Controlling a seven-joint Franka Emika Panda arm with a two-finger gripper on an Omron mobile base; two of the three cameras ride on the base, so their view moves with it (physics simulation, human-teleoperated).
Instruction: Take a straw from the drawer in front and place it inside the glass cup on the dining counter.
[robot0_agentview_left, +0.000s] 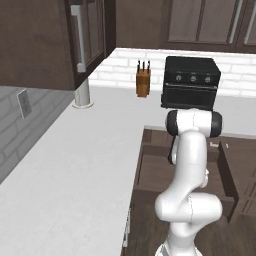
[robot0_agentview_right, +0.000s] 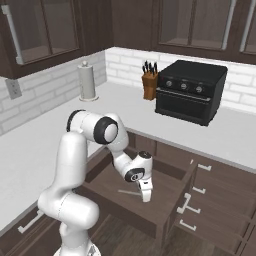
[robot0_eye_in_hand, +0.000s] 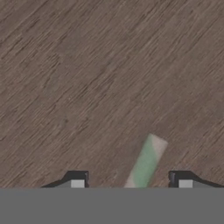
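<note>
Brown woodgrain was pretty much what the hand camera was looking at, i.e. the floor of the shallow dark brown wooden drawer (robot0_agentview_right: 150, 202), pulled out from under the worktop. Closest in, the two-finger gripper (robot0_eye_in_hand: 131, 184) had its small dark tips standing well apart with nothing clamped between them, so open and empty as far as I could see. Right in that gap, a bit nearer the right-hand tip, was the thin pale green straw (robot0_eye_in_hand: 146, 161) lying flat on the drawer bottom. In the hand view its long axis ran from between the tips up and slightly to the right, ending not far ahead, so it lay roughly along the camera's look direction and across the line joining the two tips. From the right base camera the same straw (robot0_agentview_right: 129, 191) showed as a faint pale line running left from under the hand, near level. My read: the jaws straddled it already, so the next move looked like a short drop and squeeze, and being off-centre toward one finger it could roll or get nudged. Further back on the white worktop (robot0_agentview_right: 115, 102) sat the boxy black countertop oven (robot0_agentview_right: 189, 91) and the wooden knife block (robot0_agentview_right: 149, 81).
</note>
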